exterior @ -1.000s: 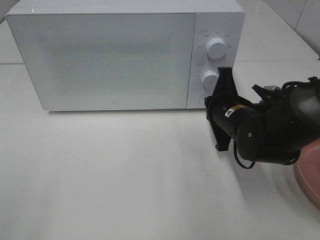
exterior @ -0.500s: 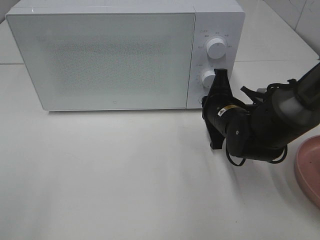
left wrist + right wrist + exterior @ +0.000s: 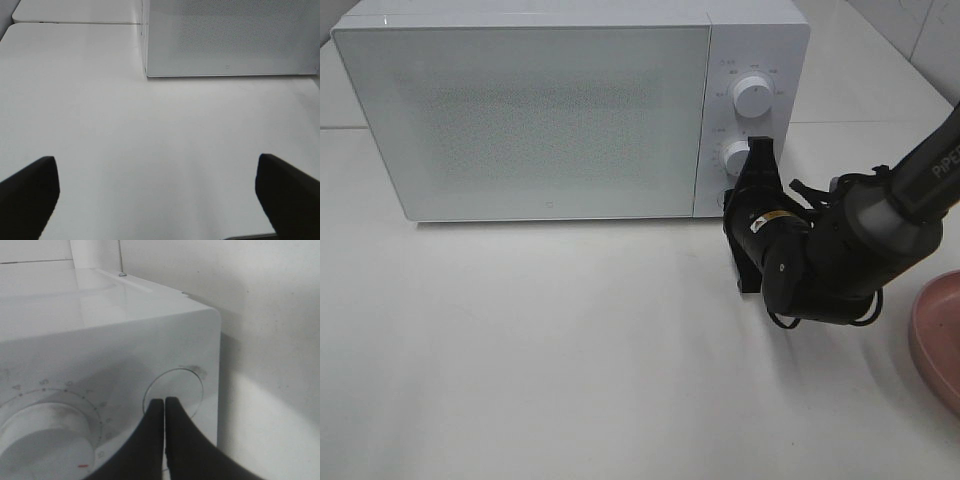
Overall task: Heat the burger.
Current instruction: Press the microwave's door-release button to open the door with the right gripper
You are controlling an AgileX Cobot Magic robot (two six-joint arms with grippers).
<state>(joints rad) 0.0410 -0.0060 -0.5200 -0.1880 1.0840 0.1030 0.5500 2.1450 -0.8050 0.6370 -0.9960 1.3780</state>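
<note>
Right gripper [image 3: 164,402] pinched together, tips on the round button [image 3: 175,382] at the microwave [image 3: 540,110] panel's lower corner. Closed jaws give one poking point, probably for the door release. Left gripper [image 3: 157,187] apart, idle over the tabletop. Burger not visible, not on the plate [image 3: 940,335] at the right edge; maybe inside.
</note>
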